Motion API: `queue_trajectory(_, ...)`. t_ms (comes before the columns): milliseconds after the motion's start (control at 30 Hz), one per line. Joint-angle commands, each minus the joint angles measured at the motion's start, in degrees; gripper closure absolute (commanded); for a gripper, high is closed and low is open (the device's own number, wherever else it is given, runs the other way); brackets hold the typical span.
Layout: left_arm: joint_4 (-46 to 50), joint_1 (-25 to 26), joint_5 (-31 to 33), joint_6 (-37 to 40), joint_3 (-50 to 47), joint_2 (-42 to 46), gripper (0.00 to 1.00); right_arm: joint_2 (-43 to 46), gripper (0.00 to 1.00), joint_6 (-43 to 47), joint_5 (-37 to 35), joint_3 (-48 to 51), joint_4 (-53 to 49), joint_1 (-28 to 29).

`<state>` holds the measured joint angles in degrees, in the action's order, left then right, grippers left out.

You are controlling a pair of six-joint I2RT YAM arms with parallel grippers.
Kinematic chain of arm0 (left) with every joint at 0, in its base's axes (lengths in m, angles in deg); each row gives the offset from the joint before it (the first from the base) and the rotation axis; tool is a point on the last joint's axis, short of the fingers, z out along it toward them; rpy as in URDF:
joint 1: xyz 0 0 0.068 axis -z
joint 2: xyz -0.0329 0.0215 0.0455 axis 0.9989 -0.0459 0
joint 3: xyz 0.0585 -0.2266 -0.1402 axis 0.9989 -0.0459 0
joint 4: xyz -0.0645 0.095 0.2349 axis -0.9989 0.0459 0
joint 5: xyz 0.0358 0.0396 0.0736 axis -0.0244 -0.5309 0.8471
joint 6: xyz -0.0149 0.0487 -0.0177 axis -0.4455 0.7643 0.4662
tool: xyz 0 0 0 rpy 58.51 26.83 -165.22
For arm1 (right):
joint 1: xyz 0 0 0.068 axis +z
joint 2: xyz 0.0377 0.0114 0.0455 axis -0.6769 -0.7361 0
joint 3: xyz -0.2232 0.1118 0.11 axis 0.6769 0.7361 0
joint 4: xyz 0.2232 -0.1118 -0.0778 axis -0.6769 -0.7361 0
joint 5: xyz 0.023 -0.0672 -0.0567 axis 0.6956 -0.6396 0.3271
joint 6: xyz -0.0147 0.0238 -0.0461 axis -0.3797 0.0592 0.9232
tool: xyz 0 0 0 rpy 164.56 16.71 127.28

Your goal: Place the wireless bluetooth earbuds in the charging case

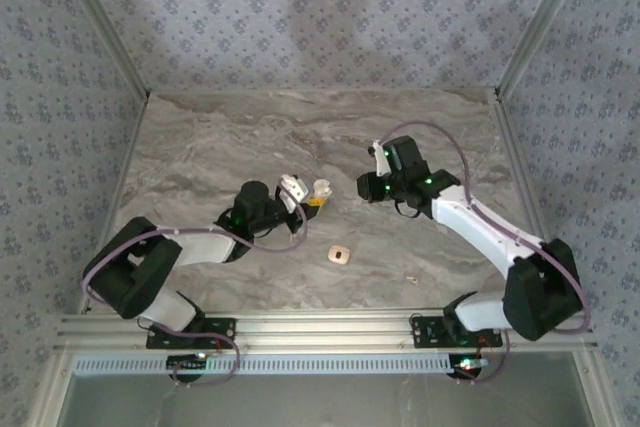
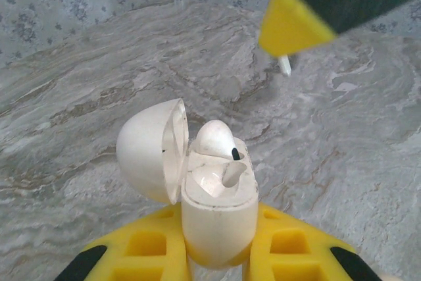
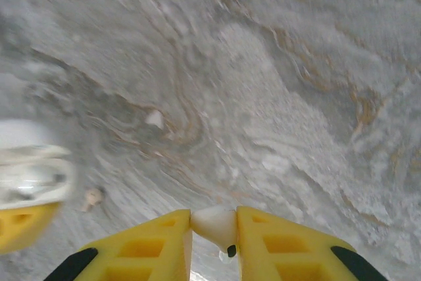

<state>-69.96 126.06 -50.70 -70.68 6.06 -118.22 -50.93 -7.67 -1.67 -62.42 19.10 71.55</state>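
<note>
Earbuds: earbud 1 (image 2: 214, 137) seated in charging case (image 2: 220, 218), case pinched by left tool (image 2: 220, 245); earbud 2 (image 3: 209, 227) pinched in right tool (image 3: 214, 218). Step: 2nd insert. Next: align w/ free socket (image 2: 202, 181).

Your top camera looks down from above and behind the arm bases (image 1: 190, 332) over the whole counter (image 1: 250, 137). Each wrist camera sits low and close behind its own fingers (image 2: 148, 251); both catch the open charging case (image 2: 217, 208).
</note>
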Motion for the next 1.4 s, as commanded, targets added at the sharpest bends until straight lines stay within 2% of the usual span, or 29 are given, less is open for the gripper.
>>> queue_trajectory(0,-3.60,0.38,-4.19,-1.35,2.97,-1.36,0.90,3.38,0.74,0.35,4.40,-0.11,2.28,-0.12)
queue_trajectory(267,-5.42,0.62,-7.06,-2.97,5.45,-3.47,0.90,6.58,0.73,1.04,10.95,-1.53,6.18,0.43)
queue_trajectory(600,-8.86,1.91,-8.10,-5.67,6.91,-5.78,0.90,4.27,0.73,1.76,13.05,-4.35,8.01,2.47)
queue_trajectory(1000,-9.14,2.03,-7.71,-6.29,6.94,-4.40,0.90,3.30,0.73,1.58,13.43,-4.09,9.20,3.82)
queue_trajectory(1367,-8.63,2.04,-7.27,-6.01,6.47,-3.68,0.90,4.18,0.73,5.45,11.04,-5.27,2.23,4.04)
